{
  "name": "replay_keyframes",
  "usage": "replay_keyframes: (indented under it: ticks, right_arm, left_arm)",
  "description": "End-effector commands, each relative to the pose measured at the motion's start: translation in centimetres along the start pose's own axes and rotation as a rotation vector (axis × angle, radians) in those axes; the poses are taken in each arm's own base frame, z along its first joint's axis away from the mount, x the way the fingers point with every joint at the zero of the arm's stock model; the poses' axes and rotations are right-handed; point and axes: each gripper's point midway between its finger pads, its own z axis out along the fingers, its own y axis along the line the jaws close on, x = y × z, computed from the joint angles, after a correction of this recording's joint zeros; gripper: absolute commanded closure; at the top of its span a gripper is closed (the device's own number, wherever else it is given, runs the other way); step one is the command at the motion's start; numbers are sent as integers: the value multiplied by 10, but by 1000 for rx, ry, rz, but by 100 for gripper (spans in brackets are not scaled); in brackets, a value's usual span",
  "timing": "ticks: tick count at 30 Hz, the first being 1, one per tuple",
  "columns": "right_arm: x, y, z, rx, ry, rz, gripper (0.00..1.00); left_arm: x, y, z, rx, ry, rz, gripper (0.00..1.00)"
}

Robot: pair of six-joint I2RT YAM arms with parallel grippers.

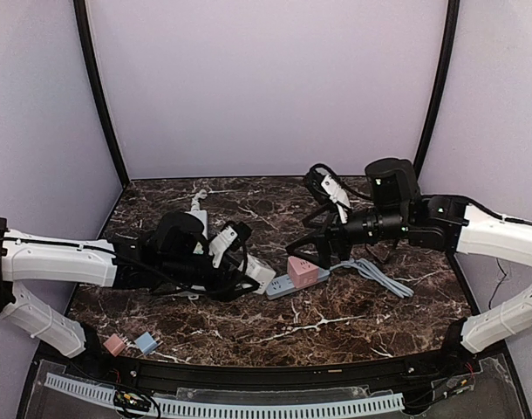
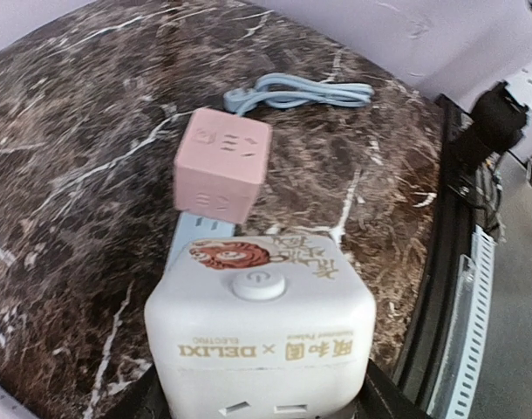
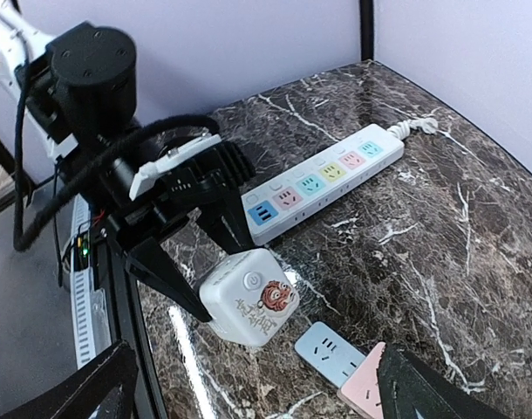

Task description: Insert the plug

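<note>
Presently left fingers [image 3: 166, 279] grip the white cube [image 3: 248, 297]; right fingers [image 3: 432, 393] splay wide, released.

Tabletop [image 1: 336, 336]: dark brown marble pattern, white veins, glossy with soft glare. Plain pale lavender walls on three sides: back wall [image 1: 266, 87], left wall [image 1: 30, 105], right wall [image 1: 501, 87]. Black posts in both rear corners, left post [image 1: 100, 96] and right post [image 1: 437, 87]. Near edge: black rail [image 1: 266, 374], white slotted cable duct [image 1: 275, 408] just in front. Light is even and diffuse.

Tabletop [image 1: 336, 319]: you see dark veined marble.
Middle: blue power strip [image 1: 279, 286], its cable [image 1: 384, 278] coiled rightward.
Back left: white power strip [image 3: 323, 181].
Near-left corner: pink adapter [image 1: 115, 344] beside blue adapter [image 1: 145, 341].
</note>
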Motion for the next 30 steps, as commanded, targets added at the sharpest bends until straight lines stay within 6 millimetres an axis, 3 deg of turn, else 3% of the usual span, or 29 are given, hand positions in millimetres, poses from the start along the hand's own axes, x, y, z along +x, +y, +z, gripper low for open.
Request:
replay_keyframes:
  ticks: [1,8,16,24,30]
  right_arm:
    - [22,26,-1,-128,91,-137,5]
    - [34,25,14,-160,209,-221,5]
    - [41,46,34,-286,305,-304,10]
    - [43,72,32,-386,322,-349,11]
    - [42,75,29,-366,326,-350,11]
  left_arm:
    - [-14,-49,-17,267,-111,175,99]
    - [-18,-75,-31,409,-131,255,99]
    - [-14,-88,-42,483,-137,375,99]
    - [-13,-85,-38,467,-99,415,99]
    - [-16,-88,-38,480,-103,424,99]
